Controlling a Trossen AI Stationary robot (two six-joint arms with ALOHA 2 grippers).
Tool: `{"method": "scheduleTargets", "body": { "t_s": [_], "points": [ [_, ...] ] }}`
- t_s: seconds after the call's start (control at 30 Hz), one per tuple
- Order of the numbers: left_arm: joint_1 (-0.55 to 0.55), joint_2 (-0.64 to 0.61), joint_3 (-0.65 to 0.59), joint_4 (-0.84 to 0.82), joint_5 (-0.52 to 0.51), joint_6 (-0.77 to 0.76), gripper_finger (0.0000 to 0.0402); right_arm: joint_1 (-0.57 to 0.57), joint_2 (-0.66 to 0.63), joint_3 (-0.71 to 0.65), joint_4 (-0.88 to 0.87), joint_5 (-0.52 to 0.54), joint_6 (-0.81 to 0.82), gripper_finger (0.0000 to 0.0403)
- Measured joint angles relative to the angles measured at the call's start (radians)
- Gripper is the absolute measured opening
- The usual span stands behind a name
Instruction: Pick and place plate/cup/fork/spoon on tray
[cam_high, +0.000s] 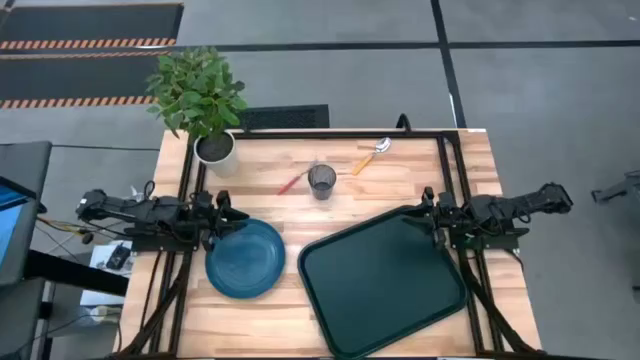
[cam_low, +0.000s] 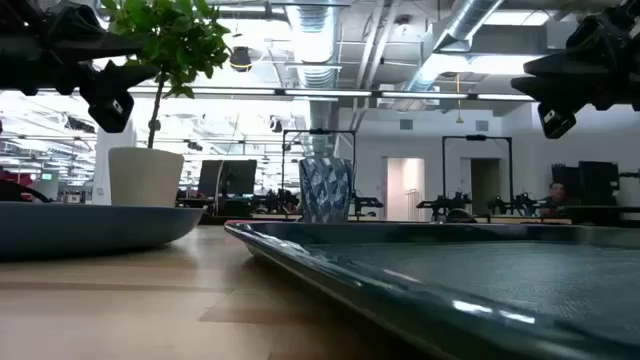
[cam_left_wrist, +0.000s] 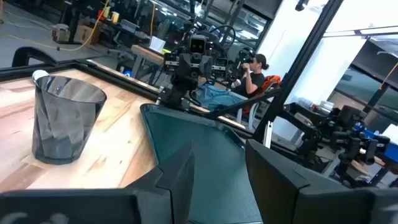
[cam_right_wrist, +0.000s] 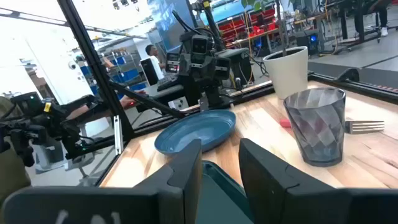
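The desk (cam_high: 400, 170) is a pale wooden slab with a black frame running over it, standing on a grey floor crossed by dark lines; a striped black-and-orange mat lies off beyond its far left corner. Behind it opens a wide hall of ducts, ceiling lights and other rigs, where a seated person (cam_left_wrist: 254, 67) shows.

The tray (cam_high: 385, 278) lies askew at the desk's near right, empty. The plate (cam_high: 245, 258) sits near the left edge, apart from the tray. Toward the far edge stands the cup (cam_high: 321, 181), with the fork (cam_high: 294, 181) just beside it on the left and the spoon (cam_high: 370, 157) farther right — both flat on the wood. A potted plant (cam_high: 201, 100) occupies the far left corner.

The left gripper (cam_high: 235, 222) hangs over the plate's far rim, fingers apart. The right gripper (cam_high: 418, 213) hangs over the tray's far right rim — fingers likewise apart, holding nothing.
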Motion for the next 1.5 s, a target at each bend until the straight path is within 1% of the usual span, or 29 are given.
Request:
{"method": "scheduleTargets", "body": {
  "t_s": [1.23, 1.3, 1.4, 1.5],
  "points": [
    [0.000, 0.000, 0.000, 0.000, 0.000, 0.000, 0.0131, 0.000, 0.000, 0.000, 0.000, 0.000, 0.000, 0.0134],
    [0.000, 0.000, 0.000, 0.000, 0.000, 0.000, 0.0131, -0.003, 0.000, 0.000, 0.001, 0.003, -0.026, 0.0134],
    [0.000, 0.000, 0.000, 0.000, 0.000, 0.000, 0.0131, -0.014, 0.000, 0.000, 0.007, 0.008, -0.114, 0.0134],
    [0.000, 0.000, 0.000, 0.000, 0.000, 0.000, 0.0131, -0.025, 0.000, 0.000, 0.030, 0.013, -0.129, 0.0134]
  ]
}}
